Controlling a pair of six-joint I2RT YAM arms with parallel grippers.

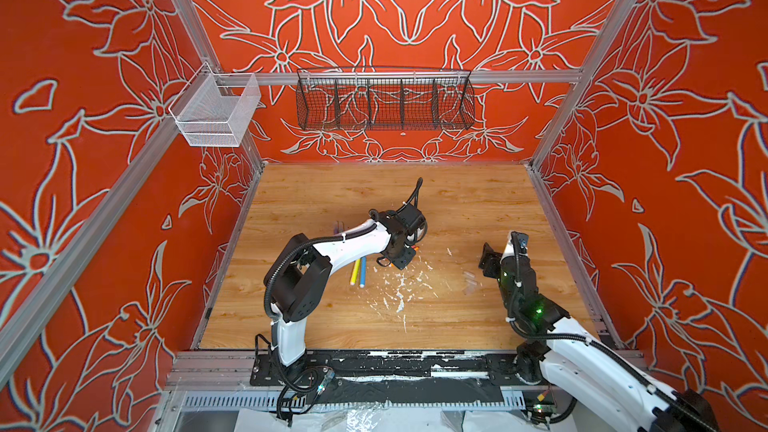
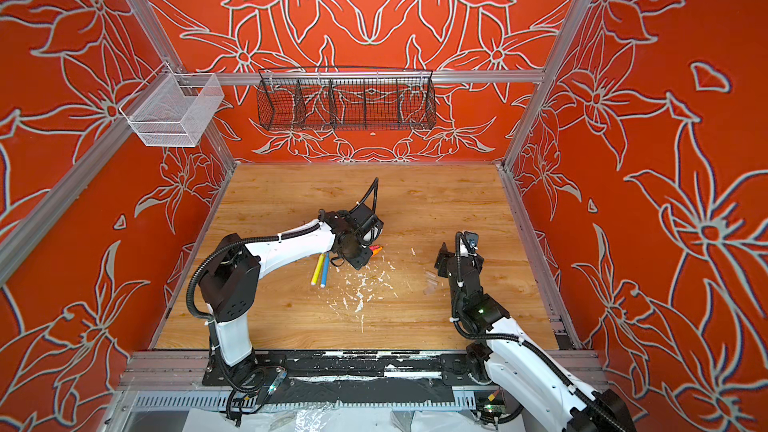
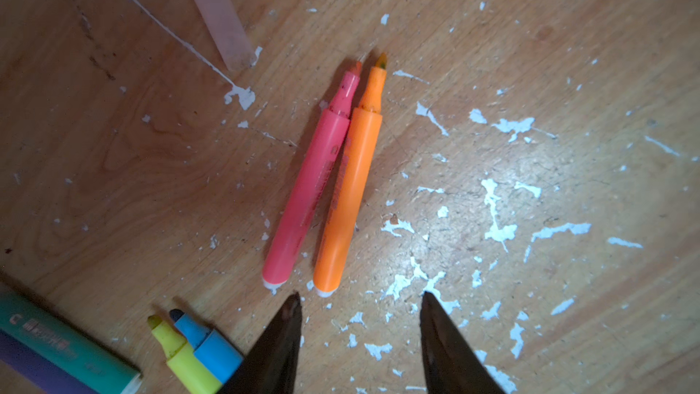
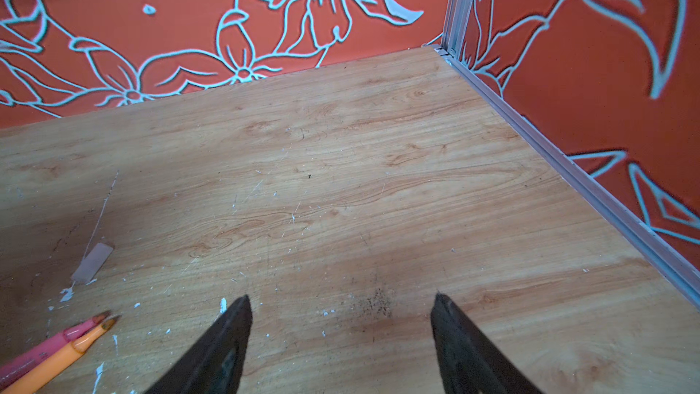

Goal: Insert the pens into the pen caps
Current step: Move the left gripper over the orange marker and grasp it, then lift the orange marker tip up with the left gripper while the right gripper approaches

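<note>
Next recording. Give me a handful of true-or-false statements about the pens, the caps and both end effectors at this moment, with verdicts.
1. The pink pen and the orange pen lie side by side, tips pointing the same way. True.
2. A cap covers the orange pen's tip. False: the tip is bare, as is the pink pen's.
3. The left end effector is shut on the pink pen. False: its jaws stand apart with nothing between them, near the two pens' white ends.
4. The right end effector is open and empty, over bare wood. True.
5. A clear cap lies flat, apart from both pens. True.
</note>
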